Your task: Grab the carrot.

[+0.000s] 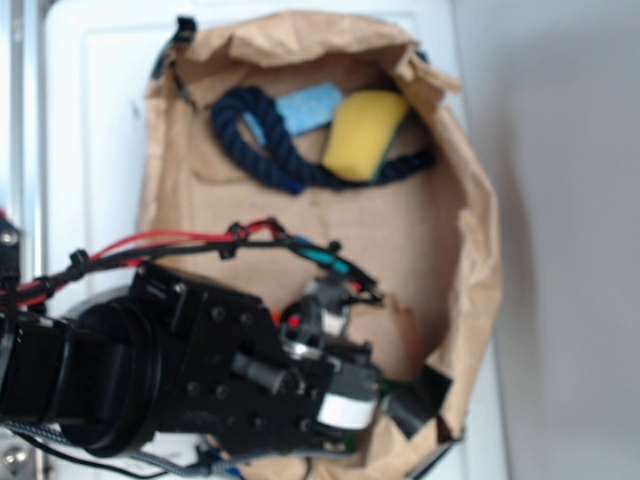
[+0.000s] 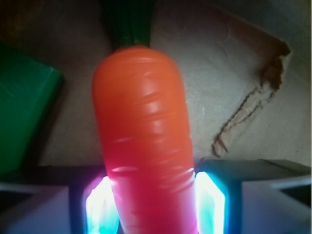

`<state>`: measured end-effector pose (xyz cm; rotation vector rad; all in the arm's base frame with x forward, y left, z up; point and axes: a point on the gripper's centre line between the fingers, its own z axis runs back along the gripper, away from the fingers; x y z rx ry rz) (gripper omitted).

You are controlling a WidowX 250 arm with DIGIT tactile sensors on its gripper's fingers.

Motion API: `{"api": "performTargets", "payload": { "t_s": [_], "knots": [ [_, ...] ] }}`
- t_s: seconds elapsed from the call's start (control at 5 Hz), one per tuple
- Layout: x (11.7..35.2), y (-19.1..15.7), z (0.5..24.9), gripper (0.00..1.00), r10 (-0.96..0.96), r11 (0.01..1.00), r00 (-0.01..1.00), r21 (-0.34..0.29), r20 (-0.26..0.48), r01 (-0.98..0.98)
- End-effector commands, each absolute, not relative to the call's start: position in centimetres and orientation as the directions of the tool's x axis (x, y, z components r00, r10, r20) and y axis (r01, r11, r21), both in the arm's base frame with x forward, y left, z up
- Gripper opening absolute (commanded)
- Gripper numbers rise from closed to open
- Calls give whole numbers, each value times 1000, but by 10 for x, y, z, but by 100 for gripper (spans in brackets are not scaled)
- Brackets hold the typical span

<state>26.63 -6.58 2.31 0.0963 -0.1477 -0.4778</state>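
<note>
Carrot (image 2: 144, 136) between glowing fingers (image 2: 209, 200), apparently gripped, paper bag (image 1: 470, 260)

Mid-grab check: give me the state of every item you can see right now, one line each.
carrot: lying on the brown paper, between the gripper fingers, stem pointing away from the wrist camera.
gripper: fingers at both sides of the carrot; grip not confirmable.
green block: flat on the paper, left of the carrot.
yellow sponge: resting at the far end, untouched.
dark blue rope: looped beside the sponge.
</note>
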Motion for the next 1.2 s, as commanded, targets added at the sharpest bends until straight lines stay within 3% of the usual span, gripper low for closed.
{"api": "performTargets", "payload": {
  "t_s": [0.0,0.2,0.4,0.6,1.0],
  "knots": [
    [271,-64,91,0,-349,937,927,65,139,343],
    [276,-42,133,0,-159,986,976,69,146,150],
    [272,-25,157,0,-121,992,983,38,136,116],
    [270,-12,172,0,-102,993,990,-46,99,107],
    [259,-5,180,0,-118,991,985,-41,127,124]
  ]
}}
